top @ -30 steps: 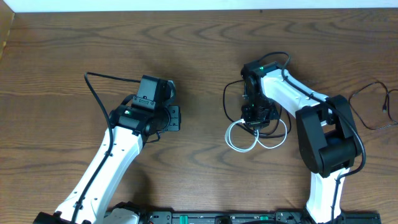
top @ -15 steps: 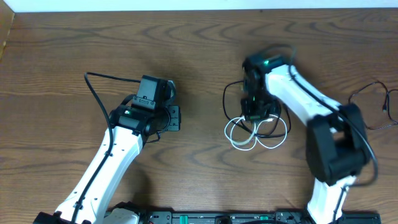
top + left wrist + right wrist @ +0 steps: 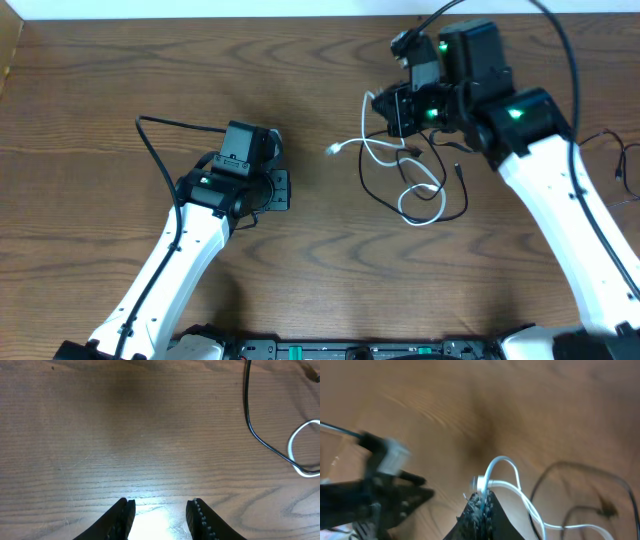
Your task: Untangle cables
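Right arm has lifted and swung toward the far edge since the earlier frames, dragging the white cable [image 3: 385, 158] with it. The bunched coil is now pulled out looser. Left arm has not moved.

Right fingers [image 3: 481, 502] are pinched closed on the white cable, close to one end, and a short loop arcs up from the tips. The cable's other plug [image 3: 333, 150] trails out toward the middle of the worktop [image 3: 100, 100]. The black cable [image 3: 362, 165] lies just below the right arm, looped around the white one and crossing it in several places.

Left fingers [image 3: 280, 190] are parted a moderate way, holding nothing, low over bare wood and well apart from both cables.

Progress, as a judgement: early to middle. The tangle is loosened, not cleared. The cables overlap at the lower loops, so they have yet to be drawn fully apart and laid separately.

No containers in view.
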You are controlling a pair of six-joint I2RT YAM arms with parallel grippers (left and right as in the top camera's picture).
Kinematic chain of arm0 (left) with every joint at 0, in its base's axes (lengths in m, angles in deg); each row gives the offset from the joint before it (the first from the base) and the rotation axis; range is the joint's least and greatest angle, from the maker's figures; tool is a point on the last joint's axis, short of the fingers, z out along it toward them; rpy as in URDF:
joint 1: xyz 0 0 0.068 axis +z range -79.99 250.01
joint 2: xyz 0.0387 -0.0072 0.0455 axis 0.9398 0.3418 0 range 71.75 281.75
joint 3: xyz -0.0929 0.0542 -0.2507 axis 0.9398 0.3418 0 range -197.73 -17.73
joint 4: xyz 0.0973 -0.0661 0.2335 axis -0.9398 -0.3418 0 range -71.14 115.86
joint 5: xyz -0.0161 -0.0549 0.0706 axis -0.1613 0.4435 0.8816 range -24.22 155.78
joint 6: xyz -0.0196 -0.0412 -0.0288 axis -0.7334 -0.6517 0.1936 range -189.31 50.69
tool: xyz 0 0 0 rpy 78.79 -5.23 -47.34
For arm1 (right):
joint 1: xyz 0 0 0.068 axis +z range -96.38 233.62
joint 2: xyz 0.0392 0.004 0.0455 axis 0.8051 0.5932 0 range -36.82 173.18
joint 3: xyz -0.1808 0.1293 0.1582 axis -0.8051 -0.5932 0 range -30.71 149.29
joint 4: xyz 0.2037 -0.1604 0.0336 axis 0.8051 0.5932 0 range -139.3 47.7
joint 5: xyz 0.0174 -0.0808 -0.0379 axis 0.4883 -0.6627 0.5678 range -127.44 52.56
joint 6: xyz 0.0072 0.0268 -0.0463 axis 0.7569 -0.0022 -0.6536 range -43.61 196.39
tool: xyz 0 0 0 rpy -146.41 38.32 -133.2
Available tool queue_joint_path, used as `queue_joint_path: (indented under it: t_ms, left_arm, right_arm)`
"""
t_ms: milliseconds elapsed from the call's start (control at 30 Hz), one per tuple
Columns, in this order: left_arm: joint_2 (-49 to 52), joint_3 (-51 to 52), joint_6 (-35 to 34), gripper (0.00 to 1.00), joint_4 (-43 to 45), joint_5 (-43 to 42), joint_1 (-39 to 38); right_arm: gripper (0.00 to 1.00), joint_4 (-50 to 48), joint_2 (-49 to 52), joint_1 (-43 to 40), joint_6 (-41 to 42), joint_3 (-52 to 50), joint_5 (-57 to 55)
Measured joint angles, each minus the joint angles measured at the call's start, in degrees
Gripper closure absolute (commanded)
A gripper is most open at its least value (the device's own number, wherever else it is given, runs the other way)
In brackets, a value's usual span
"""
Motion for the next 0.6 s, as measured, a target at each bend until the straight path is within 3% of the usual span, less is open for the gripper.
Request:
queue_joint_path:
  t_ms: [400, 600]
  left_arm:
    - [0.0, 0.0, 0.0, 0.61, 0.0, 0.0, 0.0]
    - [0.0, 0.0, 0.0, 0.61, 0.0, 0.0, 0.0]
  right_arm:
    - [0.99, -16.7, -9.2, 0.0, 0.0, 0.0, 3.5]
    - [0.99, -25.4, -12.5, 0.0, -0.1, 0.0, 0.0]
